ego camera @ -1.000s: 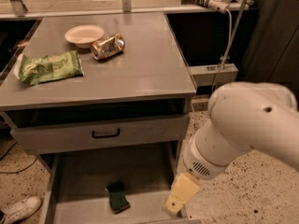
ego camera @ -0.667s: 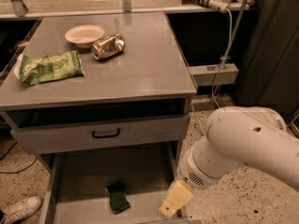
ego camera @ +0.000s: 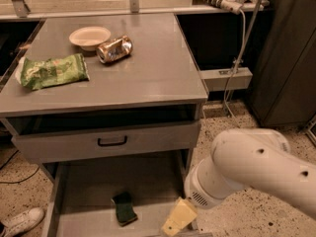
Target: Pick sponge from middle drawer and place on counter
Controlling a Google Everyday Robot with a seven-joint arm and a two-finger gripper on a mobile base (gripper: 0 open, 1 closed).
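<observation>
Middle drawer standing open under desk front edge, sponge lying alone on its floor.
Claw hovering right of sponge, apart; grip state: cannot tell.
Snack bag lying at left edge.
Bowl, can sitting near back-left corner.

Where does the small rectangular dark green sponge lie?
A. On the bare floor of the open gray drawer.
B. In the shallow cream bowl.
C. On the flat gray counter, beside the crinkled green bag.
A: the sponge lies on the floor of the drawer, left of the gripper and apart from it.
</observation>
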